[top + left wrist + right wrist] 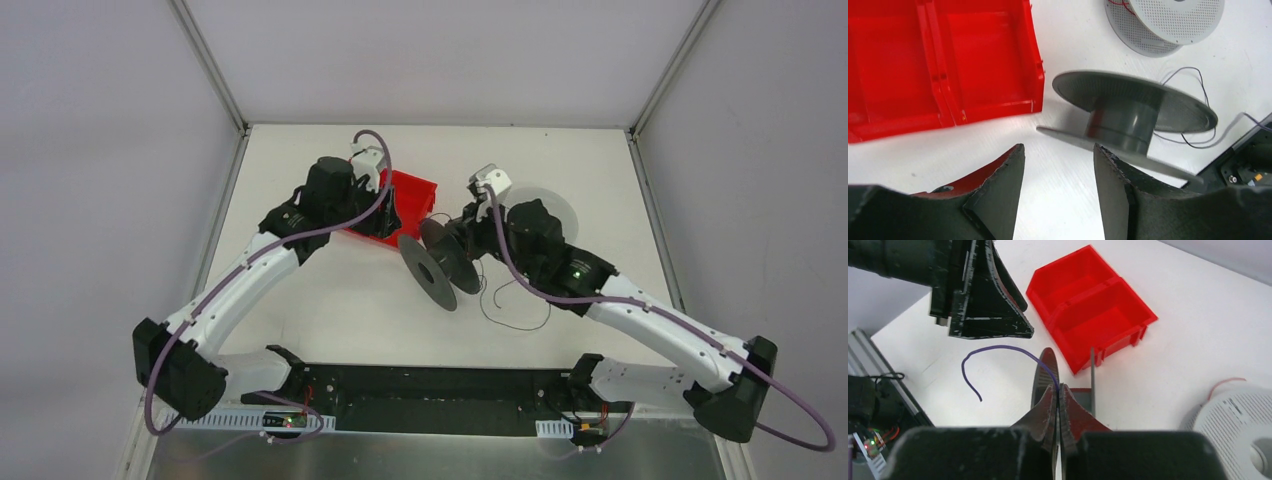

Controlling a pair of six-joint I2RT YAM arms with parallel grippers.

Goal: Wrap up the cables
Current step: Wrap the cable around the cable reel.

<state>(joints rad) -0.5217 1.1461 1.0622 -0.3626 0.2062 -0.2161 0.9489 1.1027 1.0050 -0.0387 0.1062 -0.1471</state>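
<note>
Your right gripper: clamped tight, cable end pinched at tips, beside spool flange. Left gripper: half-spread, empty, spool just ahead of fingers. Spool looks bare, so winding likely all left.

No readable text, label, brand or number shows — nothing legible anywhere.

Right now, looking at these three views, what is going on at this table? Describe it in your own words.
The right claw is shut on a thin purple wire, pinching one end right at the flange of the grey spool mid-table. The left claw is open and empty, hovering near the red bin and that spool. More loose wire lies beside the spool, whose core looks bare, so wrapping seems barely begun.
</note>
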